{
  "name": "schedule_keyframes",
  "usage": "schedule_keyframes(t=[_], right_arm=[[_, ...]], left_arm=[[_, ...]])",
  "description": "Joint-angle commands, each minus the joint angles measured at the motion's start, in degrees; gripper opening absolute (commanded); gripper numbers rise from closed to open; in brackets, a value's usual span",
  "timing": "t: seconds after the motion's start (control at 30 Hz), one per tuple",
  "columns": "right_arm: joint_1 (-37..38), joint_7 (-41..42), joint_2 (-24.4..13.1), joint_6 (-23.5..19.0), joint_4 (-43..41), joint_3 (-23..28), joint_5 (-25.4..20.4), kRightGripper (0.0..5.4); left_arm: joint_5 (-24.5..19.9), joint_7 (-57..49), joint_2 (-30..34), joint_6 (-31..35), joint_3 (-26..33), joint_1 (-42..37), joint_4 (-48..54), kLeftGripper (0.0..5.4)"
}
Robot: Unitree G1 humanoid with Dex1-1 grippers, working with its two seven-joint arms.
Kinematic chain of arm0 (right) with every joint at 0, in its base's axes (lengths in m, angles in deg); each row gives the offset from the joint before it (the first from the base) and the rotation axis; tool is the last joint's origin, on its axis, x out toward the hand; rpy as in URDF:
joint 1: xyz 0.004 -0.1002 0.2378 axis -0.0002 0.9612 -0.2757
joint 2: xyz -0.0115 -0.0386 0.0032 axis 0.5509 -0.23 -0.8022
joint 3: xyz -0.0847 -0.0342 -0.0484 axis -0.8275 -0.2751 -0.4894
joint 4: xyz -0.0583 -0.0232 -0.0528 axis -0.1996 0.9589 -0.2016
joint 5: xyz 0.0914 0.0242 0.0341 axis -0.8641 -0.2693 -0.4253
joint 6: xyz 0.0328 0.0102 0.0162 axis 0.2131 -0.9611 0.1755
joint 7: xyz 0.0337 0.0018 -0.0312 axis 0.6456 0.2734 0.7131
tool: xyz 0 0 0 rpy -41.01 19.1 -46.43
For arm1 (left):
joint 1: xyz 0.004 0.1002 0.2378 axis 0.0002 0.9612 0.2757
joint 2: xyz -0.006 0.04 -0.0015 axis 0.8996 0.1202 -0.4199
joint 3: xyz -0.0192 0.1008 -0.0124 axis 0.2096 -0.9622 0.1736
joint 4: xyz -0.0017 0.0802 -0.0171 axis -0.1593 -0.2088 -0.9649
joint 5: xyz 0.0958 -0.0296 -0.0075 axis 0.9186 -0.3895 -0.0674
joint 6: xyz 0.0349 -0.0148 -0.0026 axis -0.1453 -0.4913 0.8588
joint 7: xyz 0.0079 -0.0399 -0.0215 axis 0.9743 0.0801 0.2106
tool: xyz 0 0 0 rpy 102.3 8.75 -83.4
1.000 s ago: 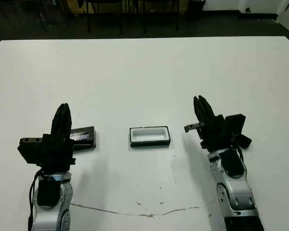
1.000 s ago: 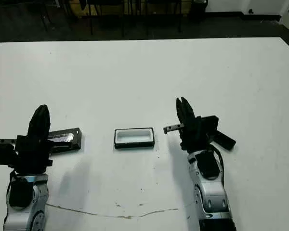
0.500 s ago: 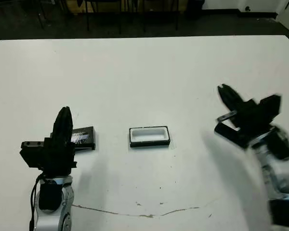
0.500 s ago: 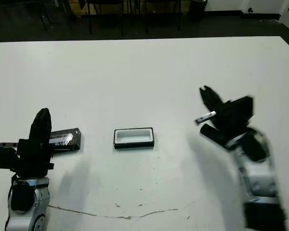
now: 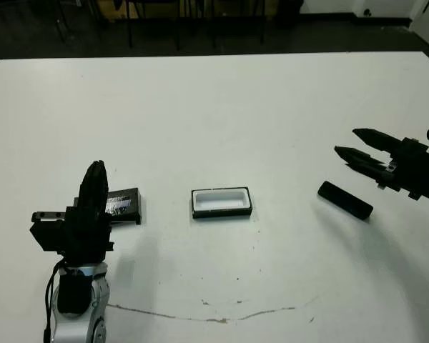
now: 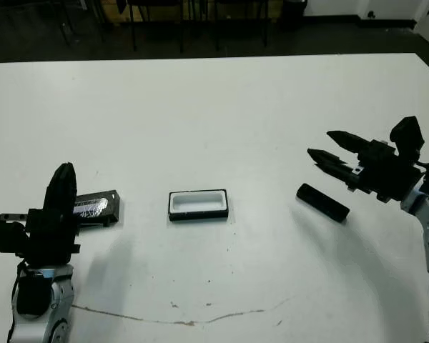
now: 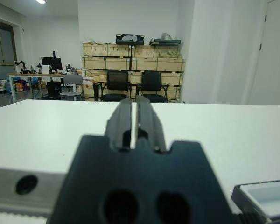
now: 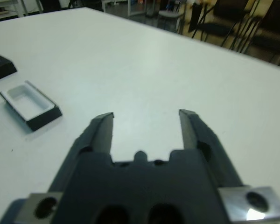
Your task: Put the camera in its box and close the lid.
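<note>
The camera lay on the white surface well right of the empty box, just under the spread, empty right claw, which I judged should descend squarely across its narrow width, while the left claw stood clenched by the lid.

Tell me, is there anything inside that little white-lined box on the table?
No. The box shows only its bare white lining. The camera lies on the table to its right, and the lid to its left, partly hidden behind the left gripper.
</note>
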Motion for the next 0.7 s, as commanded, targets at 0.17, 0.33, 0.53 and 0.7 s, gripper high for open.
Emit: schedule_keyframes(t=[0.17,0.33,0.53,0.7], right_arm=[[-1.67,4.18,-0.26,1.66,7.39,-2.07,2.01,4.27],[-2.72,4.9,0.19,5.67,13.27,-2.16,3.84,5.14],[-3.19,5.03,0.35,8.37,18.22,-2.01,4.93,5.39],[-3.36,5.96,-0.09,9.84,20.43,-2.31,5.77,5.39]], left_arm=[[-0.56,0.5,0.87,1.74,0.79,2.52,0.36,0.0],[-0.93,1.34,1.27,1.7,1.2,2.81,0.24,0.0],[-0.86,1.55,1.46,2.19,1.65,2.98,0.33,0.0],[-1.47,2.19,1.62,2.74,1.99,3.0,0.48,0.0]])
